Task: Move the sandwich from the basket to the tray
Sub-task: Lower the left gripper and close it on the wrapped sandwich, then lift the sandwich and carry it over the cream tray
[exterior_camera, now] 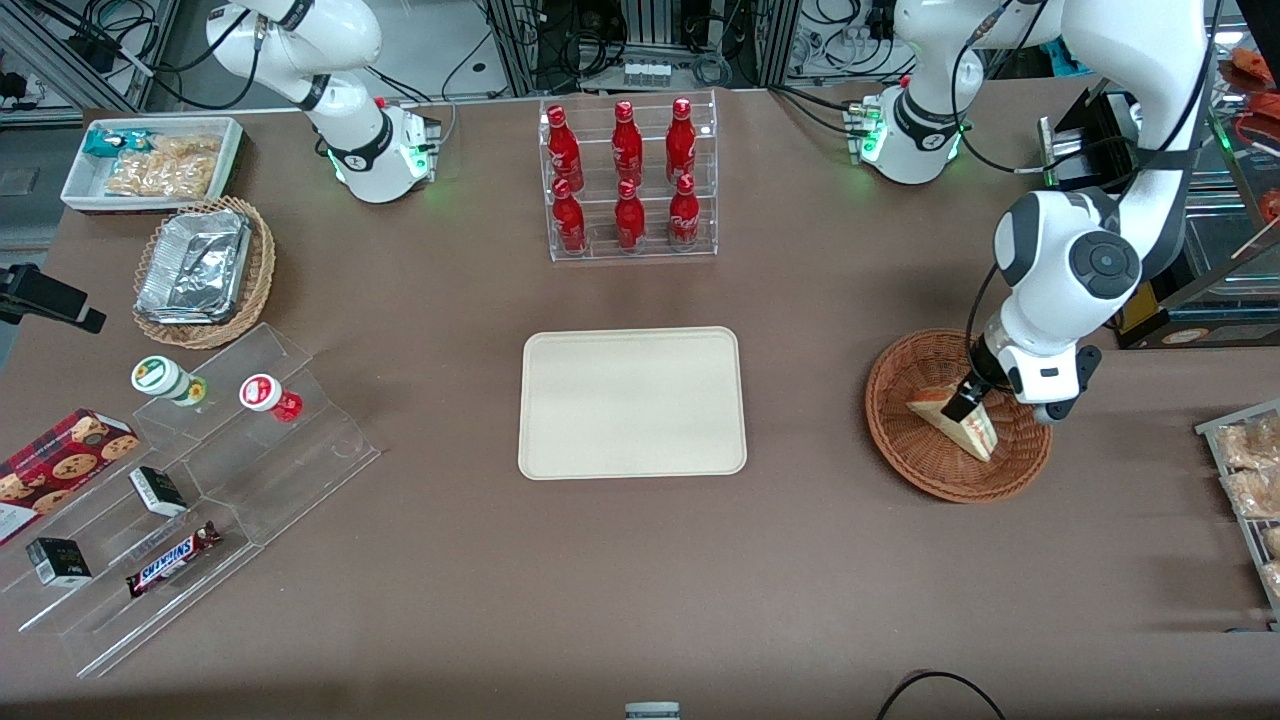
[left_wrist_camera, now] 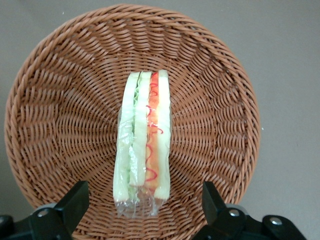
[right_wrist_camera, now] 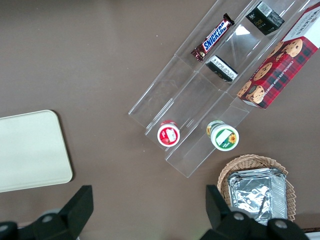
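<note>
The sandwich (exterior_camera: 962, 424) lies in the reddish-brown wicker basket (exterior_camera: 903, 447) toward the working arm's end of the table. In the left wrist view the sandwich (left_wrist_camera: 144, 140) shows its filling edge with white bread, green and red layers, wrapped in clear film, in the middle of the basket (left_wrist_camera: 55, 115). My left gripper (exterior_camera: 968, 398) hangs just above the sandwich. It is open (left_wrist_camera: 144, 194), with one black finger (left_wrist_camera: 75, 202) on each side of the sandwich's end and a gap to each. The cream tray (exterior_camera: 632, 402) lies empty at mid-table.
A clear rack of red bottles (exterior_camera: 628, 180) stands farther from the front camera than the tray. A stepped acrylic stand with snacks (exterior_camera: 190, 480), a tan basket with foil containers (exterior_camera: 200, 268) and a white bin (exterior_camera: 150, 160) sit toward the parked arm's end. A pastry rack (exterior_camera: 1250, 480) is beside the basket.
</note>
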Controlling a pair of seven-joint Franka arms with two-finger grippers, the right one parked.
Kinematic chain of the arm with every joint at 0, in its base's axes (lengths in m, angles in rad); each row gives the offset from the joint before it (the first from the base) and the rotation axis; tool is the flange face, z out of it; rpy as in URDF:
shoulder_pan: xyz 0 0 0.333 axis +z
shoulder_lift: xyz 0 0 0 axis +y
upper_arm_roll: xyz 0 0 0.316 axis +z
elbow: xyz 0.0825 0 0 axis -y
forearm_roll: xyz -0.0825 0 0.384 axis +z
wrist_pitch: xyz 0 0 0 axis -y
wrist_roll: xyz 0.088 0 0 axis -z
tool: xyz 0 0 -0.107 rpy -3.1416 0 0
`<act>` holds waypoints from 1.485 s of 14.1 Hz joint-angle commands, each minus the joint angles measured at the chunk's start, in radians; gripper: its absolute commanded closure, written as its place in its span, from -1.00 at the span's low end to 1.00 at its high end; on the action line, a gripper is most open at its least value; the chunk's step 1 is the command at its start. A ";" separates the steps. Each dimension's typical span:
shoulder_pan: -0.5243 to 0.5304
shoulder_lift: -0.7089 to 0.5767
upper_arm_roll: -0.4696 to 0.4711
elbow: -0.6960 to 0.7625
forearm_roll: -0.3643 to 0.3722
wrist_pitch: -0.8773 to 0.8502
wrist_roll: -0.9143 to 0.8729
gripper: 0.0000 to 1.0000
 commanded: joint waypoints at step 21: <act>-0.312 0.143 -0.032 0.412 0.023 -0.450 0.340 0.94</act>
